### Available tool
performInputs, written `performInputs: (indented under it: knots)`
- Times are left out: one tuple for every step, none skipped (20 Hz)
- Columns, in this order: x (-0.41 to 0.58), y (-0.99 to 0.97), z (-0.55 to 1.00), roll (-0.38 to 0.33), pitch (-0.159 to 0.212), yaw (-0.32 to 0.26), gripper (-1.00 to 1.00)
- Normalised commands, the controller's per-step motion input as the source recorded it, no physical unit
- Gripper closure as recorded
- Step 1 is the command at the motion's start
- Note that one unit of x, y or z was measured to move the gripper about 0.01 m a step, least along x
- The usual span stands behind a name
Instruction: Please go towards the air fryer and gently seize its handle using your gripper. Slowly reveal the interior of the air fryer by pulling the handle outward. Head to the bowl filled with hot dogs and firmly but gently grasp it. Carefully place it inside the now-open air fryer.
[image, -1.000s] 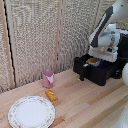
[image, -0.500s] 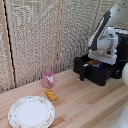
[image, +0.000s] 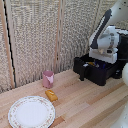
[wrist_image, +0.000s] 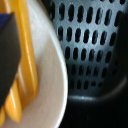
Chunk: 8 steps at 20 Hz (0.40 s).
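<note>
The black air fryer (image: 102, 74) stands at the exterior view's right with its drawer pulled out. Its chunky black handle (image: 80, 68) faces the table's middle. My gripper (image: 103, 53) hangs just over the open drawer. In the wrist view the white bowl (wrist_image: 47, 87) sits close under the camera, and yellow-orange hot dogs (wrist_image: 25, 60) lie in it. One dark finger (wrist_image: 7, 55) rests against the bowl's inside, and the gripper is opening. The drawer's perforated black basket floor (wrist_image: 95, 45) lies right beneath. A bit of yellow (image: 91, 64) shows inside the drawer.
A pink cup (image: 48, 78) stands near the table's middle. A small yellow-orange food piece (image: 51, 95) lies in front of it. A floral-rimmed plate (image: 31, 111) sits at the front of the exterior view's left. A wicker screen (image: 40, 35) backs the table.
</note>
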Motion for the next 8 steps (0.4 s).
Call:
performInputs:
  knots:
    - [0.0,0.0,0.89,0.021,0.027,-0.023,-1.0]
    - [0.0,0.0,0.91,0.01,0.059,-0.003,-1.0]
    - [0.0,0.0,0.97,0.026,0.056,-0.021,-1.0]
    - [0.0,0.0,0.93,0.031,0.078,-0.004,-1.0]
    - [0.0,0.0,1.0,0.013,0.075,-0.039,-1.0]
    - [0.0,0.0,1.0,0.0,0.075,-0.056,-1.0]
    - [0.0,0.0,0.94,0.0,0.062,-0.091,-1.0]
    - [0.0,0.13,0.76,0.0,0.075,-0.12,-1.0]
